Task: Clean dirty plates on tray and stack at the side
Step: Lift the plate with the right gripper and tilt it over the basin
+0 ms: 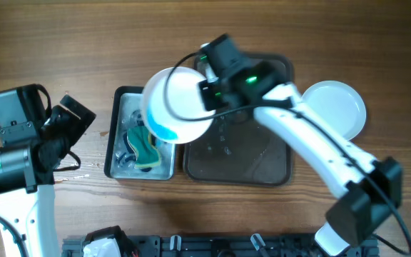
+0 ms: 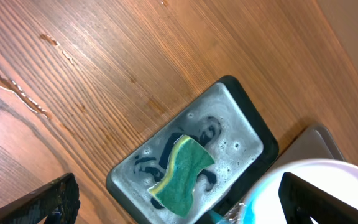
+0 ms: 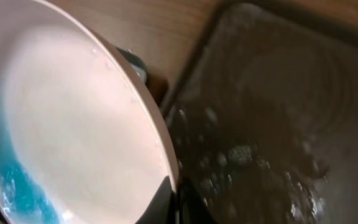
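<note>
My right gripper (image 1: pixel 207 91) is shut on the rim of a white plate (image 1: pixel 175 106) and holds it tilted over the gap between the black tub and the tray (image 1: pixel 262 163). Blue liquid pools at the plate's lower edge (image 3: pixel 14 186). In the right wrist view the plate (image 3: pixel 73 118) fills the left side, with the gripper (image 3: pixel 173 202) pinching its rim. The dark brown tray (image 3: pixel 278 93) is wet and carries no plate. Another white plate (image 1: pixel 337 107) lies on the table right of the tray. My left gripper (image 1: pixel 77 128) is open, left of the tub, holding nothing.
A black tub (image 1: pixel 120 153) of foamy water holds a green-yellow sponge (image 1: pixel 145 146). In the left wrist view the sponge (image 2: pixel 182 174) lies in the tub (image 2: pixel 229 118) between my open fingers (image 2: pixel 51 202), and the plate (image 2: pixel 340 177) shows at right. Water drops mark the wood.
</note>
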You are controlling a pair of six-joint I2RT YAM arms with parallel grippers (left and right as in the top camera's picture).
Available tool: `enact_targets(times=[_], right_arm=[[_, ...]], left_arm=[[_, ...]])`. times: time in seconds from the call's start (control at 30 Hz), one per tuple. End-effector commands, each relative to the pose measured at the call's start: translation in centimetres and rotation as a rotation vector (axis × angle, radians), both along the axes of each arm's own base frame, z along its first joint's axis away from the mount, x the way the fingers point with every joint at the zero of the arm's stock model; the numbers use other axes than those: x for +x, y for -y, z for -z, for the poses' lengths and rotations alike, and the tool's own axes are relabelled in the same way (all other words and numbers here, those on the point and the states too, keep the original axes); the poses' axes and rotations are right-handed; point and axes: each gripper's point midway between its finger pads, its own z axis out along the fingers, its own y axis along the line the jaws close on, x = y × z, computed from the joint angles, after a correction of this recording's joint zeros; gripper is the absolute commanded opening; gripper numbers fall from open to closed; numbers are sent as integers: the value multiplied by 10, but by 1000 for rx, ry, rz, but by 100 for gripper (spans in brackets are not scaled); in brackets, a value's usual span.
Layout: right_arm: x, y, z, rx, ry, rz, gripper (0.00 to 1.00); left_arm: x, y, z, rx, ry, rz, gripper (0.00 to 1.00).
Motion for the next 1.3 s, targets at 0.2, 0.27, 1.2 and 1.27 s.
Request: enact_targets(times=[0.2, 0.27, 1.2, 1.27], right_arm=[[13, -21, -65, -218, 495, 151, 4], [4, -23, -86, -256, 575, 138, 4], [-63, -61, -171, -521, 963, 46, 4], [-63, -61, -171, -523, 965, 42, 4]], left_arm=[[-1, 1, -5, -13, 11, 1, 100], [-1, 1, -5, -13, 12, 1, 100], [-1, 1, -5, -13, 12, 1, 100], [-1, 1, -5, -13, 12, 1, 100]])
